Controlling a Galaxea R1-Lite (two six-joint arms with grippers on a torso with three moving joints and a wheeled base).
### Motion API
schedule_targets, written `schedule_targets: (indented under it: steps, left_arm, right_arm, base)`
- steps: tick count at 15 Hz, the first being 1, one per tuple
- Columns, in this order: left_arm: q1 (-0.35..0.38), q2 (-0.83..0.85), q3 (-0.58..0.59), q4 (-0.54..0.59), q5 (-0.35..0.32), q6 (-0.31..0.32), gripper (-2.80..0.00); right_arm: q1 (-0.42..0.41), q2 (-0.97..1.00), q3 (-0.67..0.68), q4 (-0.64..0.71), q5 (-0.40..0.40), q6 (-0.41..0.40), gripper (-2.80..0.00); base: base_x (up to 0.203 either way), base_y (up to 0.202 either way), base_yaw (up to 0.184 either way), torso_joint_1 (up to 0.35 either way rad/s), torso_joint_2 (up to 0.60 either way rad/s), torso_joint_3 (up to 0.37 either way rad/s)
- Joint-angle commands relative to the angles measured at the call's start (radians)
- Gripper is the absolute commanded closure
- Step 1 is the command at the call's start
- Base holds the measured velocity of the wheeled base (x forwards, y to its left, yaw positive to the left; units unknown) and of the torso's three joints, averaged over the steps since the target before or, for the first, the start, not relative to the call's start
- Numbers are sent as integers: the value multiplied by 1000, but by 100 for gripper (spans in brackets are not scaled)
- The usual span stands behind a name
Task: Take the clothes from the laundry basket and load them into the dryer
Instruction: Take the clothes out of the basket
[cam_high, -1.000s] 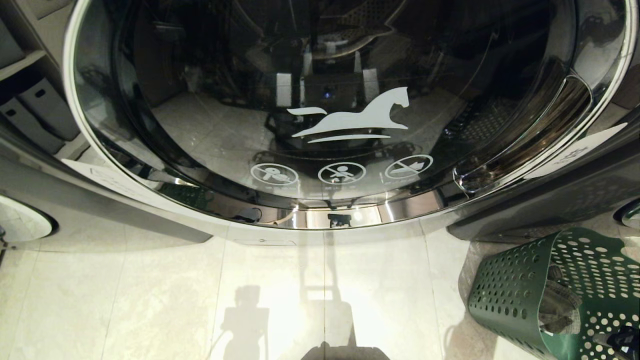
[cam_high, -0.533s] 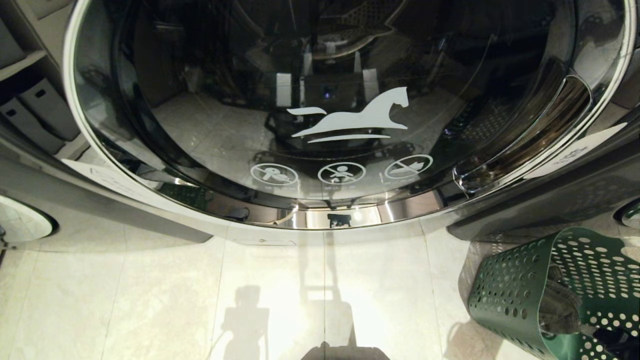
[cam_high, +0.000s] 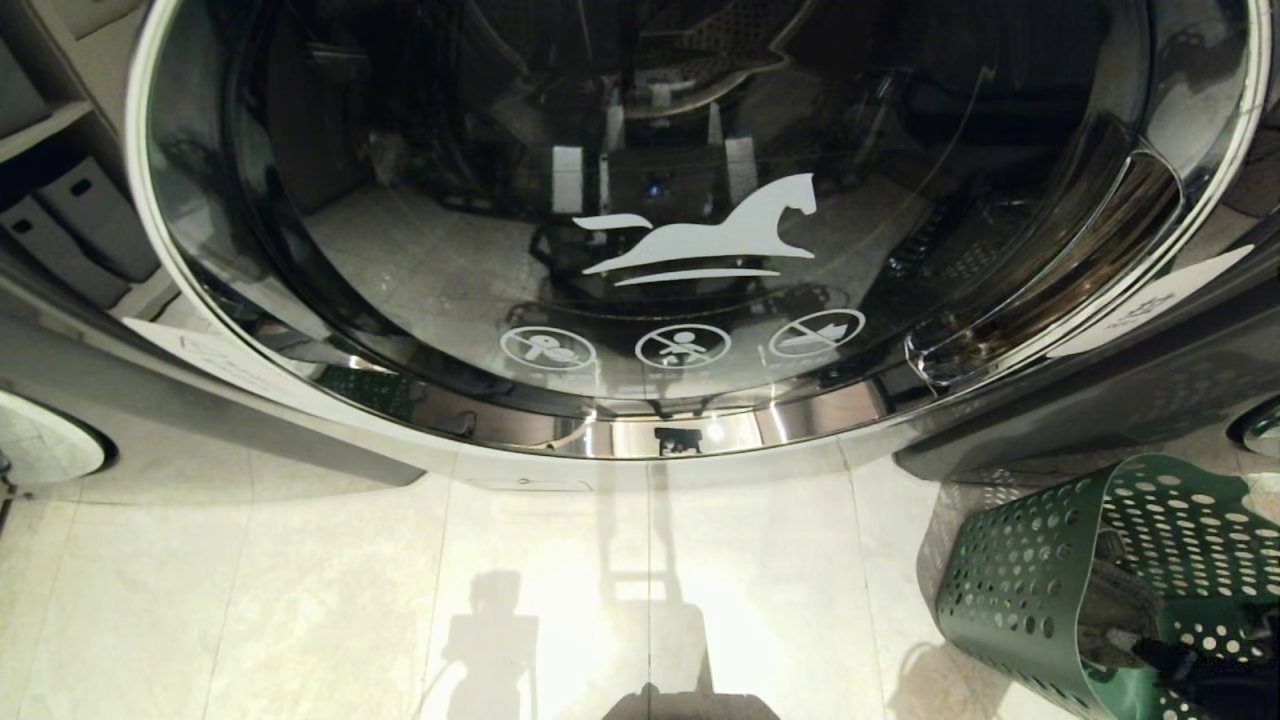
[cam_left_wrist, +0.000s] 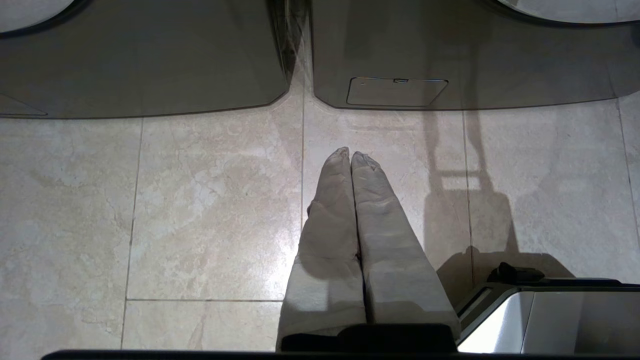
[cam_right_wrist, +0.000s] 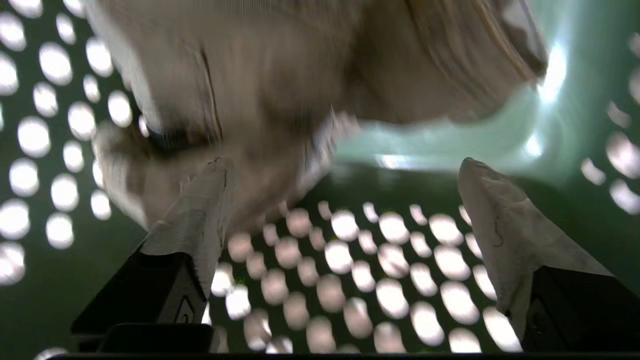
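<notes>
Pale tiled floor before closed round glass dryer door; right hand, fingers spread, inside green perforated plastic laundry basket facing beige clothes; left hand pressed together above floor.

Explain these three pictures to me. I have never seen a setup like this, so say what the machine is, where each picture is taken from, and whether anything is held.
This is a wheeled robot with two arms, each ending in a two-fingered gripper. It carries three cameras.

The head camera looks down at a dryer door, which is closed, the tiled floor, and a green perforated laundry basket at the robot's right.

The left wrist camera sits behind the left gripper. Its cloth-covered fingers are pressed together, holding nothing, and point at the floor in front of the machines.

The right wrist camera looks along the right gripper, which is inside the basket. Its fingers stand wide apart, with pale clothes just ahead of them. Nothing is held yet.
</notes>
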Motion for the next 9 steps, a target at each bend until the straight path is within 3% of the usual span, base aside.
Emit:
schedule_targets:
  steps: [1,3,5,9]
  left_arm:
    - [0,0,0,0,0,0,0]
    - [0,0,0,0,0,0,0]
    - [0,0,0,0,0,0,0]
    - [0,0,0,0,0,0,0]
  right_arm:
    - [50,53,-60,-32,3,101,-280]
    - [118,58,-119,-48,-21,210,-280]
    - [169,58,-155,-49,-63,252,-280]
    - [218,85,-204,-47,-169,263,-280]
  base:
    - [0,0,0,0,0,0]
    - [0,0,0,0,0,0]
    - [0,0,0,0,0,0]
    - [0,0,0,0,0,0]
